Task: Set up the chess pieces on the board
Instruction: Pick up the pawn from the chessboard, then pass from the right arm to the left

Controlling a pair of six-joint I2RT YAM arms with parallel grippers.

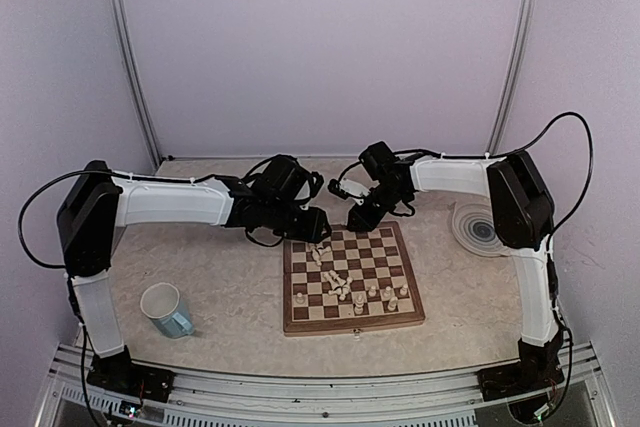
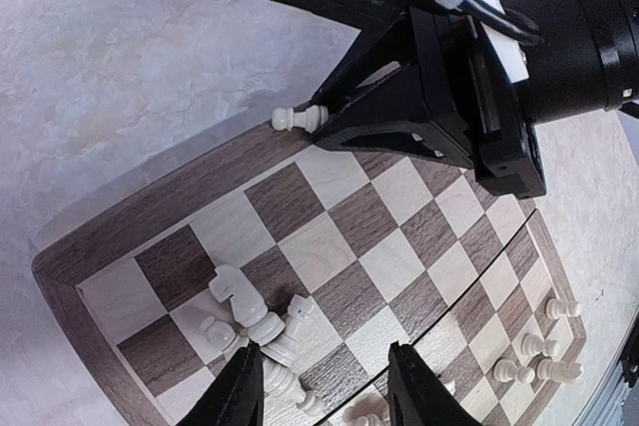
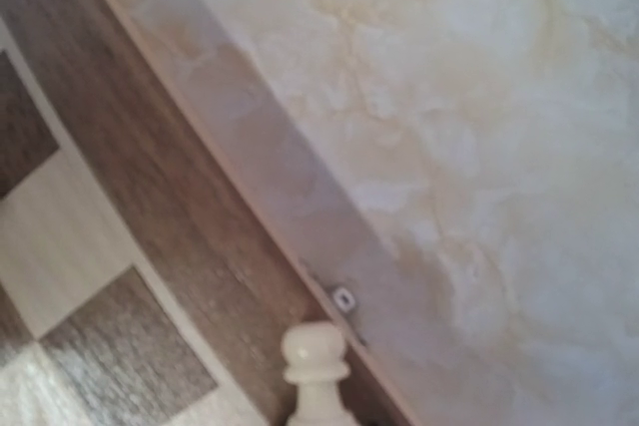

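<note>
On the pale table (image 1: 220, 267), a pawn (image 2: 297, 119) lay sideways at the far edge of the board (image 1: 350, 325), base at the right pincer (image 1: 353, 224), head pointing away; gripped or not, I couldn't tell.

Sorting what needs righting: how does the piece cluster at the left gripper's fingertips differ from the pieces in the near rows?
The cluster lies toppled, pieces touching; the near-row pieces look upright and spaced apart. The cluster sits below the left gripper; no gripper is over the near-row pieces. Both are cream, on the board.
</note>
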